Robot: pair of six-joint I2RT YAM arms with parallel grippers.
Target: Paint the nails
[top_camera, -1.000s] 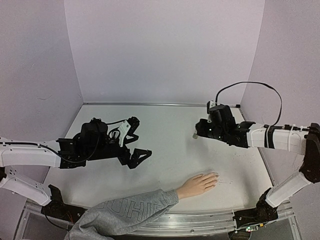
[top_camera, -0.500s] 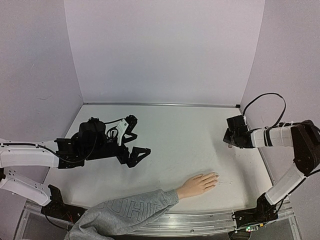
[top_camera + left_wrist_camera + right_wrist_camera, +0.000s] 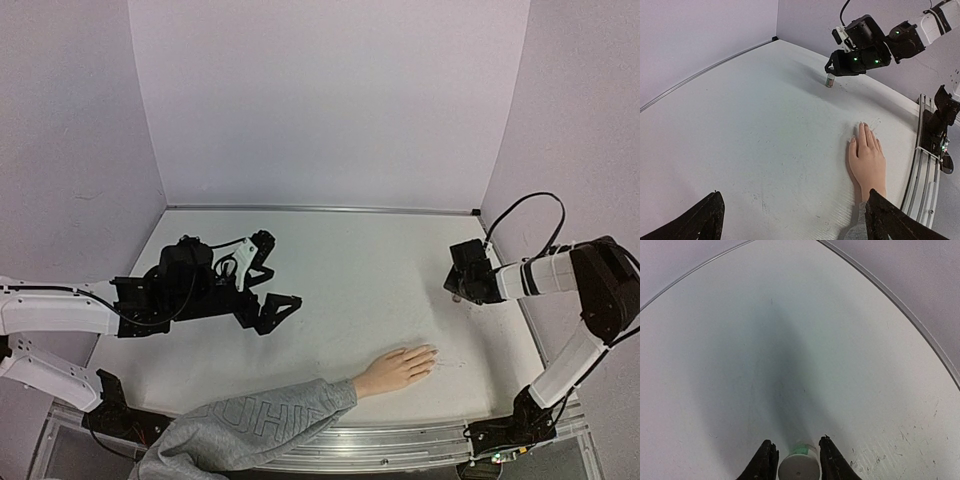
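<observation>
The mannequin hand [image 3: 395, 370] lies palm down at the table's front, its grey sleeve [image 3: 250, 425] running off the near edge. Its pale nails [image 3: 861, 125] point toward the far right. A small whitish bottle [image 3: 799, 467] with a green label stands on the table at the right. My right gripper [image 3: 797, 452] is low over it, with a finger close against each side of it. My left gripper [image 3: 272, 278] hovers at the left, wide open and holding nothing, well away from the hand. In the left wrist view the bottle [image 3: 829, 80] shows under the right gripper [image 3: 832, 67].
The white table [image 3: 350, 270] is walled by pale panels at the back and on both sides. A metal rail [image 3: 400, 440] runs along the near edge. Scuff marks [image 3: 905, 437] lie on the table to the right of the bottle.
The right arm has swung from mid-table back to the right side with the bottle and come down to the table. The left arm has barely moved.
</observation>
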